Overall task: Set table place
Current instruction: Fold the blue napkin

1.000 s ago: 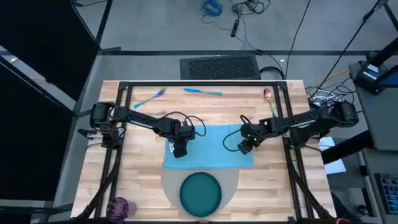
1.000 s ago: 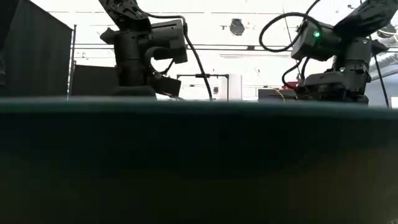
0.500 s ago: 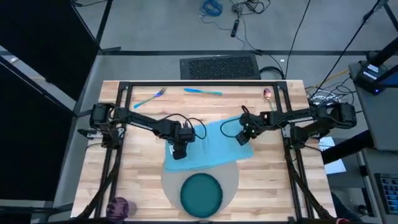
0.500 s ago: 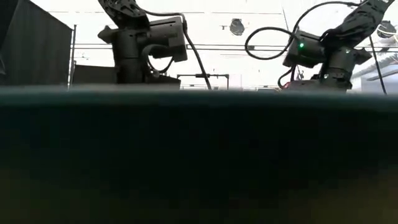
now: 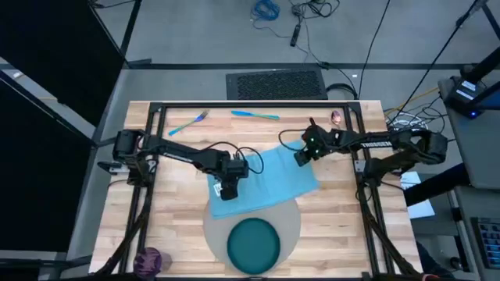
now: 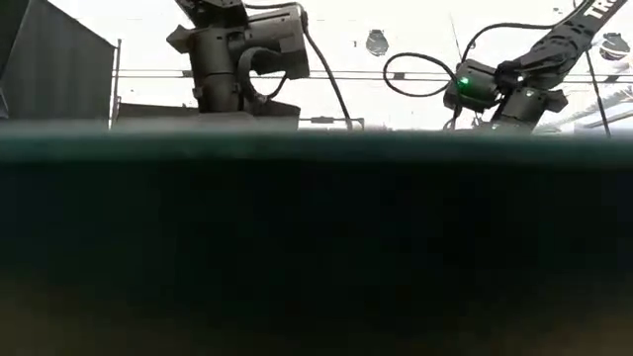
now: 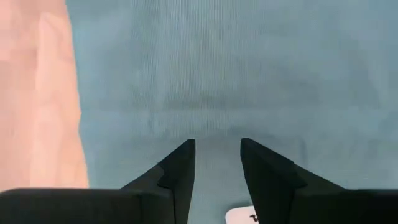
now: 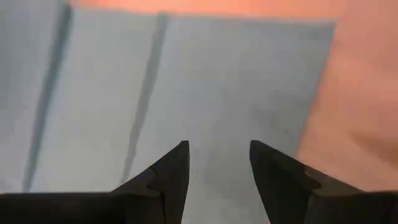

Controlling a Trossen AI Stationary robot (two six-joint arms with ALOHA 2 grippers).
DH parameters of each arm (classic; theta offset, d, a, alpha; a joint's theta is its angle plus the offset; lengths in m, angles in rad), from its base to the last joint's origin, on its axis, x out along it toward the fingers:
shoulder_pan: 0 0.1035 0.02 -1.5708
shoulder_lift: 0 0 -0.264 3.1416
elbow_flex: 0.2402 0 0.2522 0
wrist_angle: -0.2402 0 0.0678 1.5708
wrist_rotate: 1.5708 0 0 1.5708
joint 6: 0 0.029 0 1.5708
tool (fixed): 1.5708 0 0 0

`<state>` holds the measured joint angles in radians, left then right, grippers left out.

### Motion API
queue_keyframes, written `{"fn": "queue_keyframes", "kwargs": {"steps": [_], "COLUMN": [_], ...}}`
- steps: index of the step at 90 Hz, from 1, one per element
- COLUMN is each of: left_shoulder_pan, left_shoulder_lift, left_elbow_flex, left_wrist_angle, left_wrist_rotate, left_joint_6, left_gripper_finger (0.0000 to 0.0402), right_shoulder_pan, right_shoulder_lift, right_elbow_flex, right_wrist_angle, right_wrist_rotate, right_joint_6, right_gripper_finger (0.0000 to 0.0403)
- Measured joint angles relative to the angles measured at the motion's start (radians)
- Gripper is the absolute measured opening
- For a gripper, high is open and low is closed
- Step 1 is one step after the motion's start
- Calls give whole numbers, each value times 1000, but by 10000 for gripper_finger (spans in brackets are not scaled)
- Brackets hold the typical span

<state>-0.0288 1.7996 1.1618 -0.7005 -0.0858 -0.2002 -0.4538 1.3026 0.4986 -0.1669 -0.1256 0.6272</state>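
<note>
The light blue napkin (image 5: 264,181) lies flat and askew across the table (image 5: 172,226), its near edge over the round grey mat (image 5: 291,226). The dark teal plate (image 5: 252,243) sits on that mat and fills the low view (image 6: 316,247). My left gripper (image 5: 226,190) stands over the napkin's near left part, fingers open and pointing down. My right gripper (image 5: 301,154), also open, stands over the napkin's far right part. Blue-handled cutlery (image 5: 254,115) lies along the far edge. The purple cup (image 5: 148,259) stands at the near left corner. My left gripper comes from above with its fingertips (image 7: 183,152) down on the napkin's near left part (image 7: 214,134), beside the left edge; a faint crease runs just ahead of them. The cloth lies flat on the table. My right gripper comes from above with its fingertips (image 8: 177,158) on the napkin's surface near its right edge (image 8: 217,134). The cloth between the fingers is flat, with no fold pinched up.
A fork (image 5: 187,122) and a knife lie at the far edge, a spoon (image 5: 337,123) at the far right. Black frame rails (image 5: 148,195) run along both sides of the table. Bare wood lies left and right of the mat.
My right gripper has gone toward the table's far edge, and the napkin's right part has gone with it. The napkin has turned on the table from square to askew, while its near left part under my left gripper has stayed in place.
</note>
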Motion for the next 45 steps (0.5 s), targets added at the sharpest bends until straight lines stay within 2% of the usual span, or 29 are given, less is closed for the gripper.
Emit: {"fn": "queue_keyframes", "kwargs": {"steps": [8, 18, 34, 45], "left_shoulder_pan": [0, 3, 39, 60], "left_shoulder_lift": [0, 0, 0, 0], "left_elbow_flex": [17, 24, 24, 24], "left_wrist_angle": [-30, -51, -43, -46], "left_wrist_rotate": [-32, -76, -76, -74], "left_joint_6": [7, 32, 59, 59], "left_gripper_finger": [116, 116, 116, 116], "right_shoulder_pan": [16, 105, 282, 351], "right_shoulder_lift": [-25, -73, -117, -105], "right_elbow_flex": [5, 15, 15, 15], "right_wrist_angle": [-18, -61, -127, -193], "right_wrist_rotate": [-45, -125, -145, -139], "right_joint_6": [-8, 29, 156, 208], "right_gripper_finger": [155, 155, 155, 155]}}
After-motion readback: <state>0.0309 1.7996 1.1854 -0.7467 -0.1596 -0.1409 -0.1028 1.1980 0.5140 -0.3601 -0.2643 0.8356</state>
